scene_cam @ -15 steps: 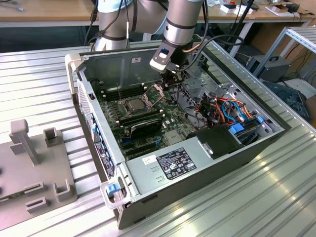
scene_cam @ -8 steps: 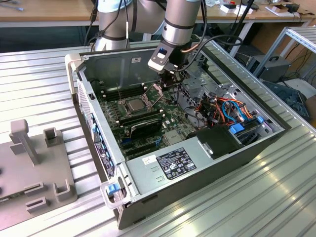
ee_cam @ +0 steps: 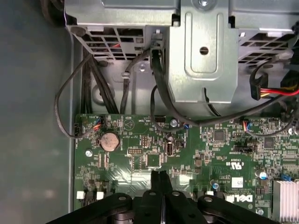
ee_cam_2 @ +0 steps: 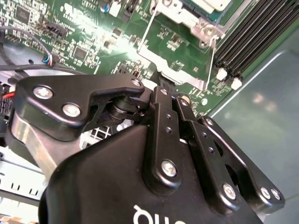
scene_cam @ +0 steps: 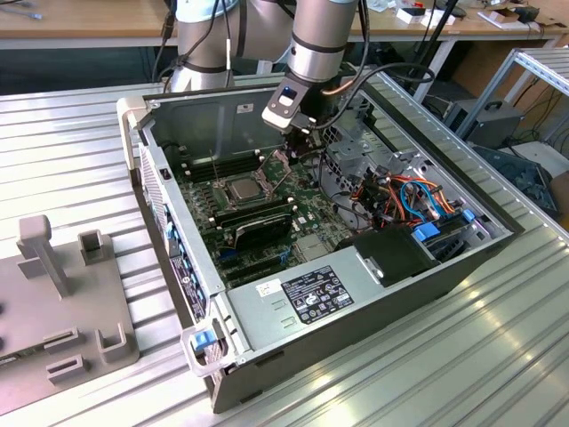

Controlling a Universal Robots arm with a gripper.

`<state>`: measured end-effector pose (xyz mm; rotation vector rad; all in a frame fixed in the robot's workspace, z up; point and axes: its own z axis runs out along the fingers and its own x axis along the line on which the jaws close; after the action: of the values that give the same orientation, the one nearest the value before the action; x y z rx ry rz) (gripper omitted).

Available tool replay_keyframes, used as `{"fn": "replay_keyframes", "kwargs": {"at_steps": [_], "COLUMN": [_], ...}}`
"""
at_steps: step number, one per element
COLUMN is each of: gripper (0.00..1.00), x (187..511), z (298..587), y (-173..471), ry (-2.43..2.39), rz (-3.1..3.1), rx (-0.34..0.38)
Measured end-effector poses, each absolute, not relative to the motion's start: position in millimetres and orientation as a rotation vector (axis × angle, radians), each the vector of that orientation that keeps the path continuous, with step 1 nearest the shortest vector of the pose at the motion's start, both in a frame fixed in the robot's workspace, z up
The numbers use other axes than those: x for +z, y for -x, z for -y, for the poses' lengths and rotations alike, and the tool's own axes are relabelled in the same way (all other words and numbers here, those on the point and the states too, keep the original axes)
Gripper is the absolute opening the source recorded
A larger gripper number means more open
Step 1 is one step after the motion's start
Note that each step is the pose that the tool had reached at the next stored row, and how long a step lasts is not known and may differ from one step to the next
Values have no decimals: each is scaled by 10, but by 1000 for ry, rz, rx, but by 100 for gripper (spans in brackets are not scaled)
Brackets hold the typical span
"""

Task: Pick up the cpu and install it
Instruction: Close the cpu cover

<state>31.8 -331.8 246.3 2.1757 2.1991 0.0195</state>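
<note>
The cpu [scene_cam: 242, 189], a small silver-grey square, lies flat inside the metal-framed socket [scene_cam: 240, 197] on the green motherboard [scene_cam: 307, 218]. Part of its pale top also shows in the second wrist view, as the cpu [ee_cam_2: 207, 3]. The socket's hinged plate [ee_cam_2: 174, 63] is swung open, away from the chip, with its wire levers raised. My gripper [scene_cam: 284, 157] hangs just behind the socket, over that open plate. Its black fingertips [ee_cam: 160, 181] are pressed together, with nothing visible between them. In the second wrist view the gripper [ee_cam_2: 162, 87] ends close above the plate's edge.
The open computer case [scene_cam: 191, 267] lies on a ribbed metal table. Black memory sticks [scene_cam: 253, 222] sit beside the socket. Cables and a drive cage [ee_cam: 201, 51] crowd the exterior view's right. A power supply [scene_cam: 311, 298] is at the front. A grey fixture [scene_cam: 62, 302] stands at the left.
</note>
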Motion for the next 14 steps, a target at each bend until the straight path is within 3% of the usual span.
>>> {"fn": "replay_keyframes", "kwargs": {"at_steps": [14], "gripper": [11], "x": [2463], "z": [3316], "y": [113], "ry": [-2176], "rz": [-2199], "rx": [19]}}
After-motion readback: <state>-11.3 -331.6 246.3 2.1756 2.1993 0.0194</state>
